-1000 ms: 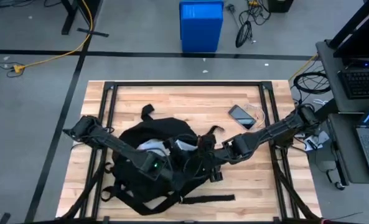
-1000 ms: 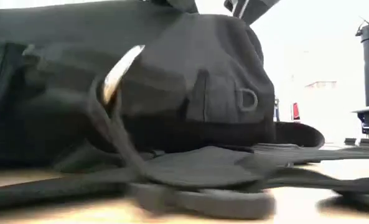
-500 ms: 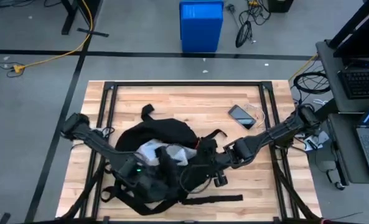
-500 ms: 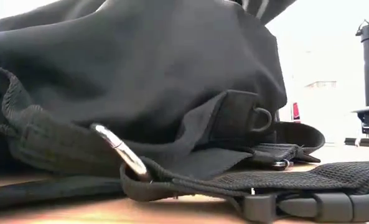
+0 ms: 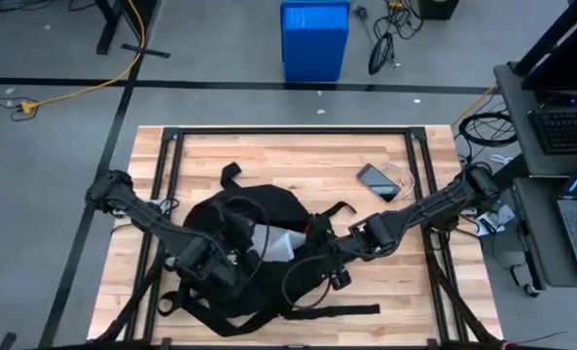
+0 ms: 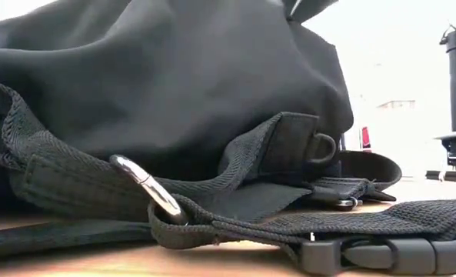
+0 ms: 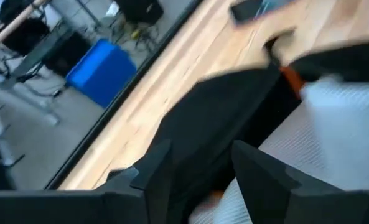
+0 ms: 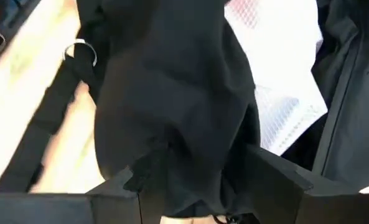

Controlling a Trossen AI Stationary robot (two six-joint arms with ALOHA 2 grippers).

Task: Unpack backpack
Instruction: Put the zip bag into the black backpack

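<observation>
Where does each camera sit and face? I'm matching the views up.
High: overhead, straight down on the table, backpack and both arms.
Low: tabletop height, level into the backpack's straps; no arm visible.
Left wrist: past its own fingers into the backpack.
Right wrist: its fingers around black fabric.
Both wrist views share the white mesh-patterned item in the backpack.

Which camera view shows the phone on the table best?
The high view: the phone lies whole on the table, beyond the backpack. The left wrist view shows only a blurred dark shape there. The right wrist view shows only its corner, and the low view does not show it.
</observation>
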